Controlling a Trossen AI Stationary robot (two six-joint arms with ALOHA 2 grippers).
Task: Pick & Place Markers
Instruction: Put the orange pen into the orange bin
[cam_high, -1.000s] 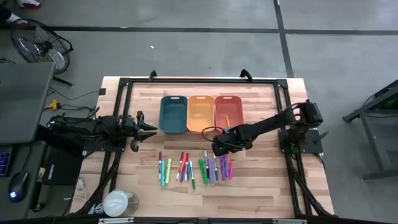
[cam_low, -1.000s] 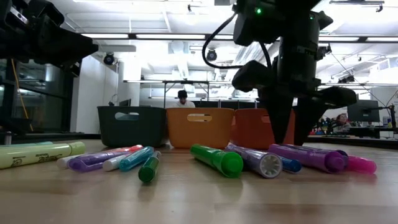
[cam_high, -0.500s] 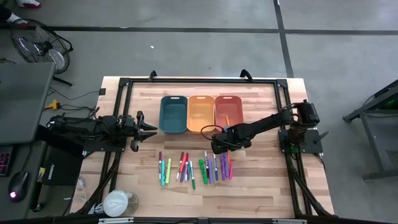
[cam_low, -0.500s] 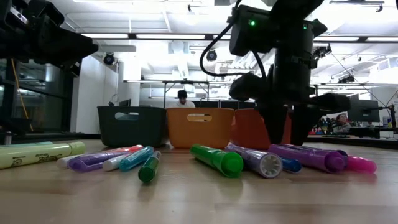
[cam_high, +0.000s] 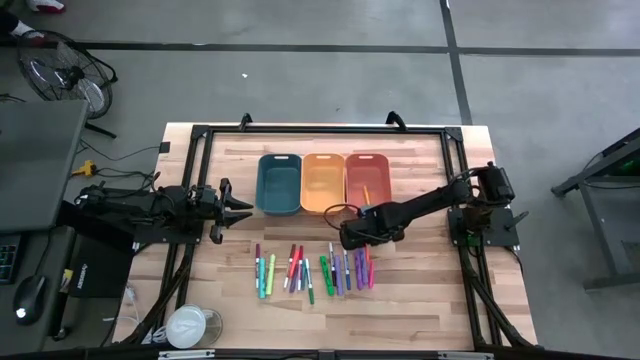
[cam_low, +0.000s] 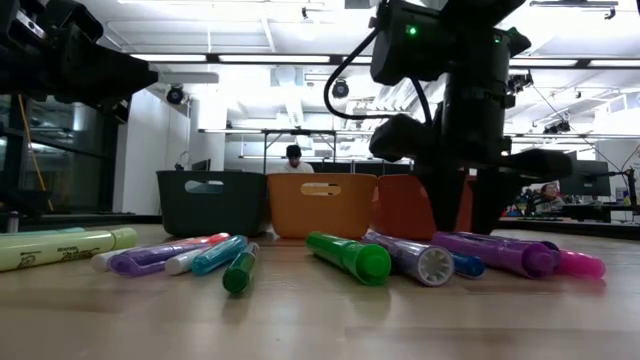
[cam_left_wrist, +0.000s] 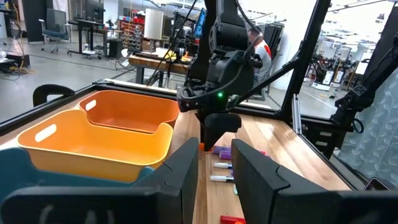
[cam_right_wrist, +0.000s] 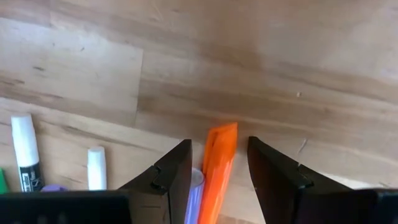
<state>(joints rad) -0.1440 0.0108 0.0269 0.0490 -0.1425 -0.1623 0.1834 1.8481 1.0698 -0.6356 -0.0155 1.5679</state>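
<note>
Several markers (cam_high: 312, 270) in mixed colours lie flat in a row on the wooden table, toward its near edge. My right gripper (cam_high: 352, 240) points down over the far end of the row's right part, open. Its fingers (cam_right_wrist: 174, 171) stand on either side of an orange marker (cam_right_wrist: 217, 165) without touching it. In the low view the gripper (cam_low: 465, 215) reaches down behind the purple markers (cam_low: 500, 252). My left gripper (cam_high: 238, 207) waits open at the table's left side, level, with nothing between its fingers (cam_left_wrist: 186, 168).
Three bins stand side by side at the far middle: teal (cam_high: 279, 184), yellow-orange (cam_high: 322, 183) and orange (cam_high: 367, 172); the orange one has a marker (cam_high: 365, 192) inside. A black frame (cam_high: 320, 130) borders the table. A clear round container (cam_high: 190, 325) sits at the near left corner.
My right gripper has sunk a little toward the markers, staying open and pointing down. The markers have kept their places.
</note>
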